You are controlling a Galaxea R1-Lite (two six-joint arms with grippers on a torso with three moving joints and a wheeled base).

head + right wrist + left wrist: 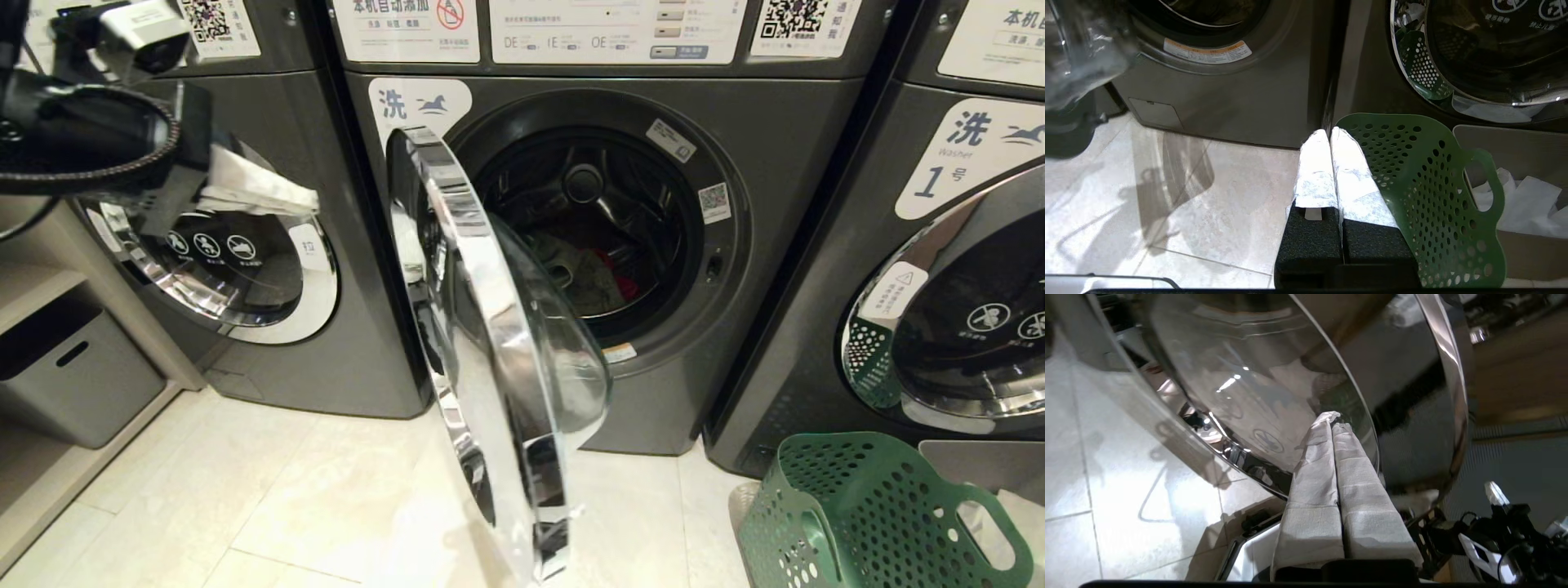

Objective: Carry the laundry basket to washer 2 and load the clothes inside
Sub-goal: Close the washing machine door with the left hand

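Note:
Washer 2 (784,245) is the middle machine, and its chrome-rimmed glass door (482,343) swings wide open toward me. The clothes (592,278), olive-grey and red, lie inside its drum. The dark green laundry basket (857,506) stands on the floor at the lower right; no garment shows in it. My left gripper (310,200) is raised at the upper left, shut and empty, in front of the neighbouring washer's closed door; its wrist view shows the gripper (1332,418) close to the glass of washer 2's open door. My right gripper (1329,132) is shut and empty, low beside the basket (1421,183).
A washer marked "1" (939,163) stands on the right and another closed washer (269,343) on the left. A grey solid bin (73,384) sits on a low shelf at far left. A grey bin with white bags (1527,196) stands behind the basket.

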